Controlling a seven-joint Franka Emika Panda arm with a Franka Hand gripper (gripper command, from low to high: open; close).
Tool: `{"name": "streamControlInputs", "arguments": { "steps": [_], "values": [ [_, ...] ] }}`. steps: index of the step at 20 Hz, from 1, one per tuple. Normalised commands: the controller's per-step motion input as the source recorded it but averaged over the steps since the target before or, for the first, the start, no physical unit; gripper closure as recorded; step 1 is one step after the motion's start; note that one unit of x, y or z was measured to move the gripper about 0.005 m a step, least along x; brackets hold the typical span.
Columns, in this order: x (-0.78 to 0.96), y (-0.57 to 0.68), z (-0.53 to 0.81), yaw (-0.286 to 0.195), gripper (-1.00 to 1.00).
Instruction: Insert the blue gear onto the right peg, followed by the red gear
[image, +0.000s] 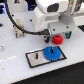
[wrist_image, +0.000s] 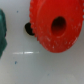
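The blue gear (image: 51, 52) lies flat on the end of the black-framed grey base plate (image: 39, 61) toward the exterior view's right. The right peg sticks up through its hub. A small pin (image: 36, 58) stands on the plate's other half. The red gear (image: 57, 39) sits just behind the plate, directly under my gripper (image: 60, 35). In the wrist view the red gear (wrist_image: 50, 27) fills the upper right of the picture, with its hub hole showing. One of my fingers shows at the left edge there, apart from the gear, which I do not grip yet.
A small beige fixture (image: 18, 29) stands on the white table (image: 15, 55) toward the exterior view's left. A black cable (image: 31, 31) runs in front of it. My teal finger (wrist_image: 2, 30) and a dark spot (wrist_image: 29, 29) show beside the red gear in the wrist view.
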Motion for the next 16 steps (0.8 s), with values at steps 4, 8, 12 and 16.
{"name": "streamControlInputs", "arguments": {
  "steps": [4,8,12,16],
  "values": [
    [-0.01,0.01,-0.06,0.000,1.00],
    [-0.01,0.02,-0.02,0.000,1.00],
    [0.01,0.01,-0.01,0.000,1.00],
    [0.01,0.01,0.05,0.000,1.00]
  ]
}}
